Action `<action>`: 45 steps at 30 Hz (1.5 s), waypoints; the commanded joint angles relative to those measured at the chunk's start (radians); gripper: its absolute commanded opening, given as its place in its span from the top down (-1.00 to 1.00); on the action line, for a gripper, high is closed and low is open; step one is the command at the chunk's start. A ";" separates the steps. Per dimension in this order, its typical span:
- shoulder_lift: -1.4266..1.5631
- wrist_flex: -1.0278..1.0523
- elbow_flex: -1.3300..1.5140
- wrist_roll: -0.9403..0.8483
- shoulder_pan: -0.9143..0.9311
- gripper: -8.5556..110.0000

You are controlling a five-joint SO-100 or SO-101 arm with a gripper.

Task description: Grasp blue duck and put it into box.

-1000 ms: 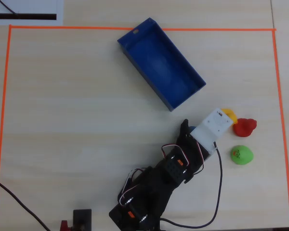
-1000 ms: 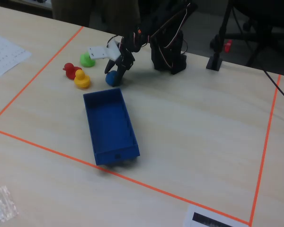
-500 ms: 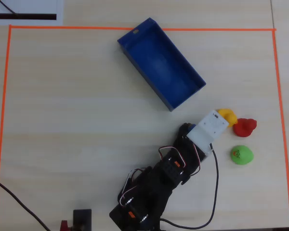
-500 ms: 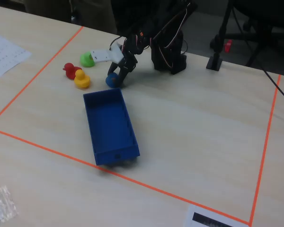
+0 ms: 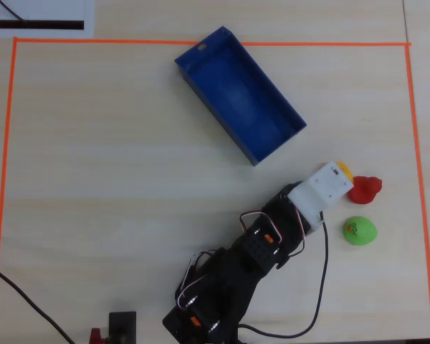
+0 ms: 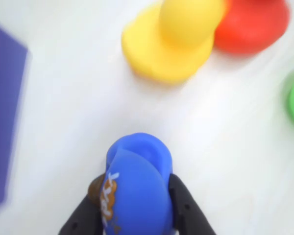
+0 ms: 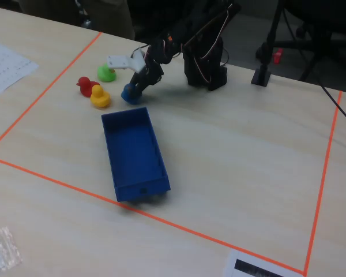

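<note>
The blue duck (image 6: 137, 181) sits between my two black fingers (image 6: 183, 205) in the wrist view, with the jaws closed against its sides. My gripper (image 6: 137, 190) is shut on it, low over the table. In the fixed view the duck (image 7: 130, 93) shows under the gripper (image 7: 136, 88), just beyond the far end of the blue box (image 7: 132, 151). In the overhead view the white wrist camera housing (image 5: 327, 188) hides the duck. The open, empty blue box (image 5: 240, 93) lies up and to the left of it there.
A yellow duck (image 5: 345, 170) (image 6: 174, 41) (image 7: 99, 97), a red duck (image 5: 365, 190) (image 6: 252, 22) (image 7: 85, 85) and a green duck (image 5: 360, 231) (image 7: 106, 73) stand close to the gripper. Orange tape (image 5: 6, 143) frames the work area. The arm base (image 7: 206, 63) stands at the back.
</note>
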 commanded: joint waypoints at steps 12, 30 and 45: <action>-0.196 0.402 -0.772 0.423 -0.380 0.85; -0.584 0.311 -0.930 0.537 -0.552 0.26; 0.469 0.738 -0.232 0.485 -0.887 0.85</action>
